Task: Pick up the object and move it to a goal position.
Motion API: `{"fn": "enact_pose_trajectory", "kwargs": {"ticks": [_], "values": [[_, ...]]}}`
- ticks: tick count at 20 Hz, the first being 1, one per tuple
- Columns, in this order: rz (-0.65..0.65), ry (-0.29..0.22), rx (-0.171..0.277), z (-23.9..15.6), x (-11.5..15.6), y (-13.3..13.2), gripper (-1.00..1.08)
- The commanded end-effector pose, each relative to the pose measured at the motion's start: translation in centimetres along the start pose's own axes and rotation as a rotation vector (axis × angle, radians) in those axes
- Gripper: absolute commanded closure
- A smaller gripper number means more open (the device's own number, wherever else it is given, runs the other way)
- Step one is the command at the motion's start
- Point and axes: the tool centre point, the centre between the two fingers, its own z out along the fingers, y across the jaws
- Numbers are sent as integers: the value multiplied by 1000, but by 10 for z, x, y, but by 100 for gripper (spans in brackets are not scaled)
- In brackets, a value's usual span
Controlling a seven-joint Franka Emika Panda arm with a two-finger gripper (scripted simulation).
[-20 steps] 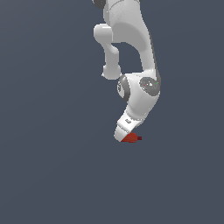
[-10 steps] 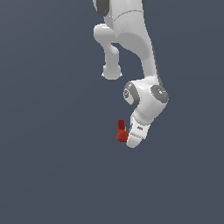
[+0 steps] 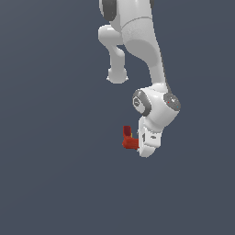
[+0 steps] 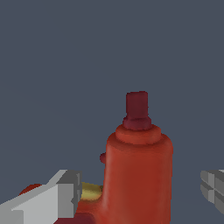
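Red object (image 3: 129, 138) beside the gripper (image 3: 139, 141), on the exterior view's left; jaws wide, fingers (image 4: 48, 201) clear of it.

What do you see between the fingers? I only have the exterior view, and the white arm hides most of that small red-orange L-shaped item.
Observer: On the wrist view, the small red-orange L-shaped item stands between the grey fingers, with a gap showing on each side.
Operator: Any detail on top?
Observer: A darker red stub rises from its rounded body.
Operator: Anything else on it?
Observer: A small yellow patch shows at its base, beside one finger.
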Motion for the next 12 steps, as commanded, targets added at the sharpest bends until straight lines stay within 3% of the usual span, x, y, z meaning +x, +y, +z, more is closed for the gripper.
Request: {"fn": "enact_pose_trajectory", "kwargs": {"ticks": [1, 12], "values": [[-22, -4, -3, 1, 1, 0, -100], [-25, -4, -3, 25, 1, 0, -100]]}}
